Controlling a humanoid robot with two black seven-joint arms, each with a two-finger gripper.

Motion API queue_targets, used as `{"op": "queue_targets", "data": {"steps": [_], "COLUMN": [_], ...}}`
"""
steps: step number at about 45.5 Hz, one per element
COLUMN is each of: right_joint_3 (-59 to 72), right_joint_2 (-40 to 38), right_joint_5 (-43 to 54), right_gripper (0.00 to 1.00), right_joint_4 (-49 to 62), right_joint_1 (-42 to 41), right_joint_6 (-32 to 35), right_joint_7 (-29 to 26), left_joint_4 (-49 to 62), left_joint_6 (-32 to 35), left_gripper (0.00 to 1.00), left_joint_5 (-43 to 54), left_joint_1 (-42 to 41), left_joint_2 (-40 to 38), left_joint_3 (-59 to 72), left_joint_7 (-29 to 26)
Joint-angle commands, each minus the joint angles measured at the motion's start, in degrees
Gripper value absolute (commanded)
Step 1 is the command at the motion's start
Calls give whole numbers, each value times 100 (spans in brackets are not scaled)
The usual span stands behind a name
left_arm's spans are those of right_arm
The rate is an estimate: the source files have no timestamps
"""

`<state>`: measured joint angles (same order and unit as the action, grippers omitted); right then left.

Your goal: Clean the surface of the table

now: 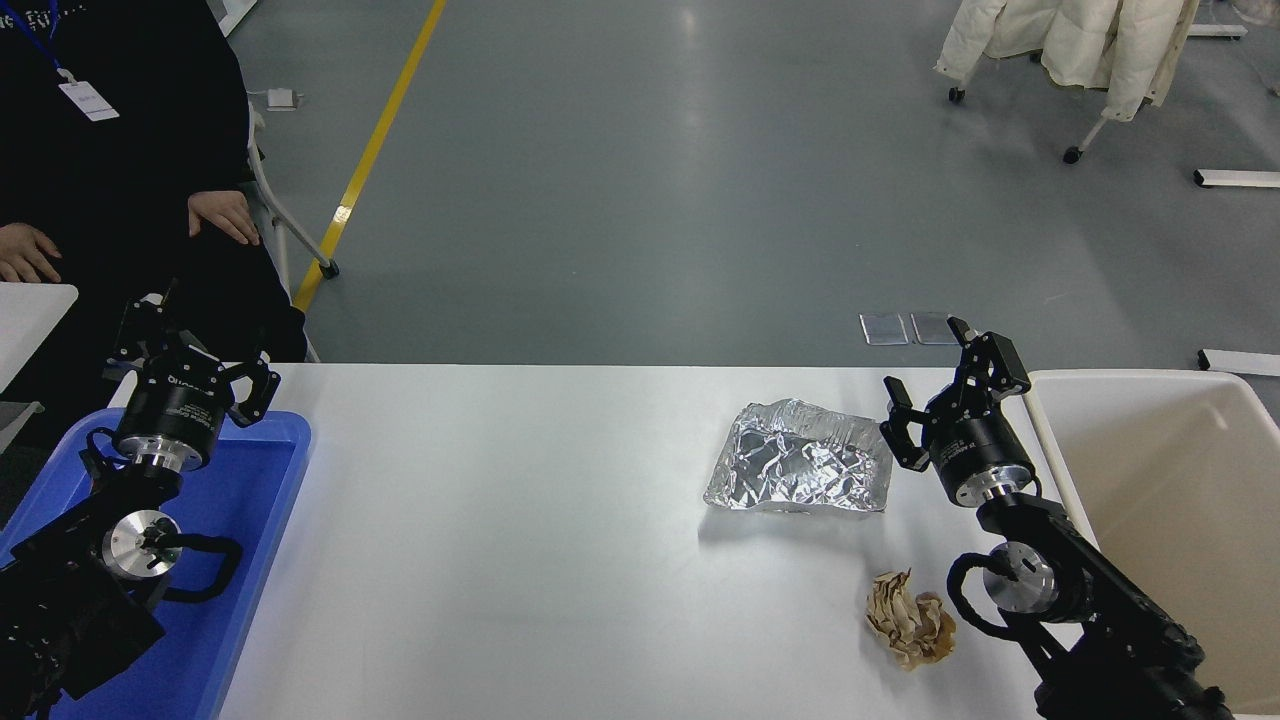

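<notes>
We start at the right gripper [948,385], and its jaws are spread wide with nothing between them. It hangs above the far right part of the table surface [520,540], just beside the right edge of a crumpled sheet of foil [800,457], and we cannot tell whether one finger touches the foil. The right arm [1080,610] runs back from it toward the lower right corner, passing close beside a crumpled ball of brown paper [910,620] that lies on the white top, nearer to us than the foil. Right of the arm, against the table's right end, sits a cream bin [1180,470].

Over to the left gripper [195,365]: we see its jaws spread as well, holding nothing, parked at the lower left above the far end of a blue tray [255,520] that sits at the table's left end.

The table surface fills the middle of our view, white and wide, stretching from tray to bin, with the foil and the paper ball both lying on its right half.

Beyond the far left corner a person [120,150] in dark clothing sits with one hand [222,215] resting on the lap and another [25,252] at the left edge.
</notes>
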<state>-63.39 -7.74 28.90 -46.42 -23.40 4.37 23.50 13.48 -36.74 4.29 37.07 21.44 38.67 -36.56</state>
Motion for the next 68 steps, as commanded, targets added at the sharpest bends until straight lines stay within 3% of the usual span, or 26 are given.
{"op": "queue_targets", "data": {"steps": [1,17,26,35,37,45,68], "right_joint_3": [55,-454,-113,1442,2458,4509,7797], "right_joint_2": [-43,-254,-263,-904,-1306,-1827,-1924], "right_joint_5": [-42,-95,63,898,1021,1022,2023], "right_gripper": [100,100,100,100,100,100,100], "right_joint_4": [-16,-42,-34,-42,-51,-42,335], "right_joint_1": [-7,37,-33,-472,-875,-1746,-3514], "right_joint_6": [20,-86,-94,-683,-806,-868,-771], "right_joint_7": [14,401,638,586,490,15,-250], "left_joint_4": [-3,-3,-3,-3,6,6,-3], "left_joint_6": [0,0,0,0,0,0,0], "left_gripper": [100,100,100,100,100,100,100], "left_joint_5": [2,-7,-7,-7,-7,-7,2], "left_joint_1": [-6,2,-6,2,2,2,2], "left_joint_2": [0,0,0,0,0,0,0], "left_joint_3": [0,0,0,0,0,0,0], "left_joint_7": [0,0,0,0,0,0,0]}}
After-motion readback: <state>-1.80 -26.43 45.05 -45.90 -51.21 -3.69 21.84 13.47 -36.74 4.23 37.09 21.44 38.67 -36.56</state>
